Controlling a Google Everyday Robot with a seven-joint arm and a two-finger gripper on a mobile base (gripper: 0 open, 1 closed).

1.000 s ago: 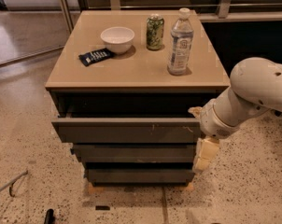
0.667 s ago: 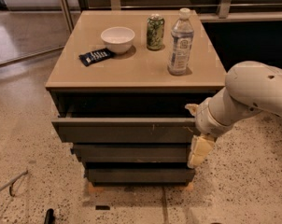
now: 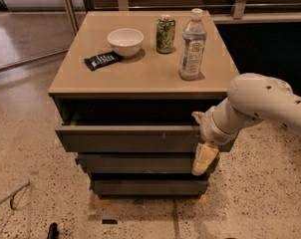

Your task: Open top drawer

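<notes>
Camera view puts our pincer (image 3: 200, 139) at the right end of the top drawer (image 3: 130, 138), partly out, its long front running leftward from there; whether the pincer grips it we cannot tell.

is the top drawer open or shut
Open partway: top drawer juts past the lower drawers, dark gap behind; gripper at its right end.

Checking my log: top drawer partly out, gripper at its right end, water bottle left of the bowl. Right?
No: the camera view shows the water bottle right of the bowl. The top drawer is partly out, gripper at its right end.
</notes>
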